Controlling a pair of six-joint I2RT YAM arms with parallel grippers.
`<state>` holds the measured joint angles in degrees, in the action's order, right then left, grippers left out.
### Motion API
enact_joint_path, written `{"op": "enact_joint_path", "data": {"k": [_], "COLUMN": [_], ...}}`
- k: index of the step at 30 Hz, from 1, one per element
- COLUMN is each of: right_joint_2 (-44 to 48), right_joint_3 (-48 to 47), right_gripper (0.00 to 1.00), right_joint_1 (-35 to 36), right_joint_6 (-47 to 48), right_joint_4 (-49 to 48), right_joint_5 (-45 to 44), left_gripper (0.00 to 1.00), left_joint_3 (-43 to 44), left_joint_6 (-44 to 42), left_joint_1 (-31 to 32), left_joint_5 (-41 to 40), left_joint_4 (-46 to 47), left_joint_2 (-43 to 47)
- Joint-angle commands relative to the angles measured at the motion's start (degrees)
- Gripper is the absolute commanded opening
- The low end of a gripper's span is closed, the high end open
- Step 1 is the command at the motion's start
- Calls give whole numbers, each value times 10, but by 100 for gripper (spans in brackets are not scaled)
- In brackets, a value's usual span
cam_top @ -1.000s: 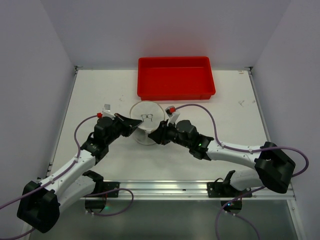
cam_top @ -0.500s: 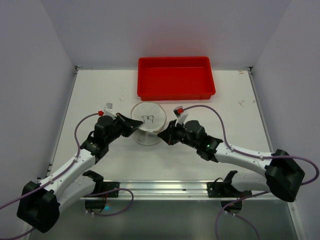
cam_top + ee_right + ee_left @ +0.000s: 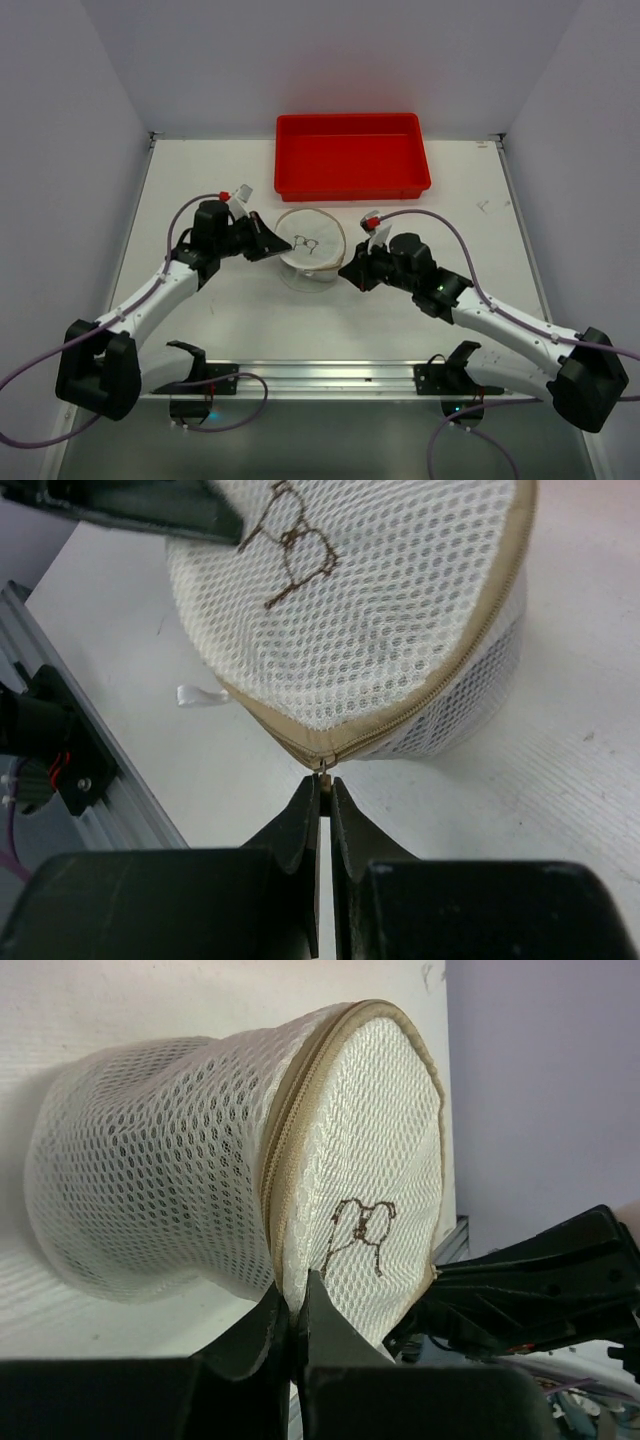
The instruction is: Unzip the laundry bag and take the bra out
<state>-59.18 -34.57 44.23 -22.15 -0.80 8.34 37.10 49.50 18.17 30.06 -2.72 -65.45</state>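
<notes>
The laundry bag is a round whitish mesh case with a beige zip band and a small bra icon; it lies tilted on the table between my arms. My left gripper is shut on the bag's zip seam at its left rim. My right gripper is shut on the small metal zipper pull at the bag's near-right rim. The zip looks closed in the right wrist view. The bag also fills the left wrist view. The bra icon is visible.
A red rectangular tray stands behind the bag at the back of the table. A small white fabric tab sticks out from under the bag. The metal rail runs along the table's near edge.
The right gripper and the bag have shifted right. The left gripper has turned and the bag's lid now tilts more toward the camera.
</notes>
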Motion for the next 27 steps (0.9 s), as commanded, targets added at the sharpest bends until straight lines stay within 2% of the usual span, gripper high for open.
{"op": "enact_joint_path", "data": {"k": [1,2,3,5,6,8,9,14,18,20,25,27], "right_joint_2": [-22,-30,-37,-70,-83,-120,-130,-200,-234,-242,-255,-256], "right_joint_3": [-30,-32,-37,-51,-71,-89,-103,-140,-168,-174,-171,-171], "right_gripper": [0,0,0,0,0,0,0,0,0,0,0,0], "right_joint_1": [-9,1,12,50,59,74,76,83,85,87,89,89], "right_joint_6": [30,20,2,-16,-35,-53,-71,-97,-112,-117,-122,-126], "right_joint_4": [71,60,47,17,12,-10,-18,-61,-77,-84,-100,-101], "right_joint_5": [35,54,57,54,41,38,30,16,19,22,19,22], "left_gripper": [0,3,18,37,66,91,100,100,100,100,92,86], "left_joint_3": [77,106,116,124,122,123,124,70,11,-7,-40,-55], "left_joint_6": [-152,-157,-150,-106,-91,-64,-57,-13,24,45,113,133], "left_joint_1": [-47,-48,-48,-48,-48,-49,-49,-49,-46,-24,53,60], "left_joint_5": [1,3,7,18,15,-22,-39,-138,-164,-172,-214,-213], "left_joint_4": [-81,-83,-69,-40,-19,-29,-53,-99,-107,-106,-72,-30], "left_joint_2": [-62,-75,-85,-101,-100,-90,-84,1,71,94,103,100]}}
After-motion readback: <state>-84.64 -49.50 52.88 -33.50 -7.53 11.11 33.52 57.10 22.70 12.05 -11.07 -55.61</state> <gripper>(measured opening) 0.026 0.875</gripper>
